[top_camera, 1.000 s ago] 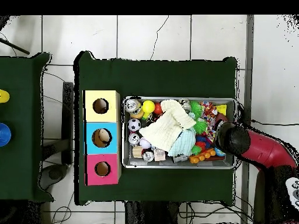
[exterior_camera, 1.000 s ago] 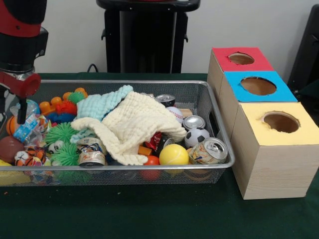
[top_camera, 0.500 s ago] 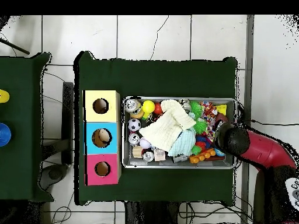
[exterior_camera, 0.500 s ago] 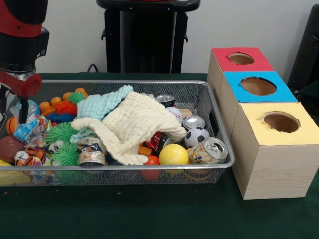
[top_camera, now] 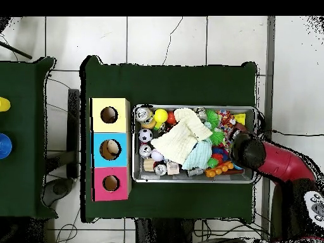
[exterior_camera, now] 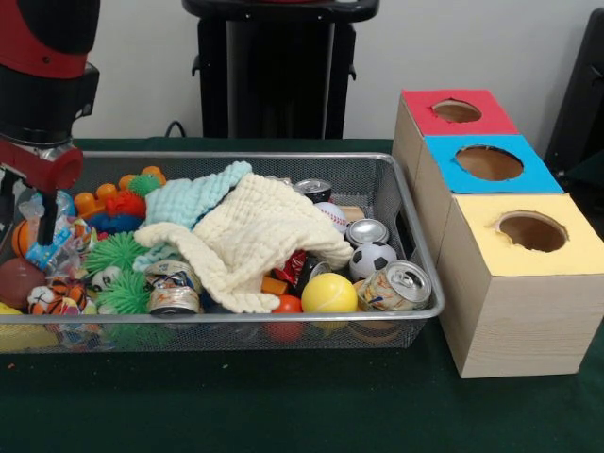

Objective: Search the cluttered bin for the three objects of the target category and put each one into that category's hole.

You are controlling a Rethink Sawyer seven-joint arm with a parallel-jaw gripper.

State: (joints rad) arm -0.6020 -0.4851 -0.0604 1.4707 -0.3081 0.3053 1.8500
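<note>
The end effector [exterior_camera: 26, 212] had edged slightly sideways above the bin's [exterior_camera: 415, 241] end clutter. Its grip perhaps stayed empty; I could not tell.

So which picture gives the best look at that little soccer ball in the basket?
The front view: the soccer ball sits unobstructed near the wire basket's front right corner, between two cans, its black patches plain. The overhead view shows it too, but only as a tiny disc.
</note>
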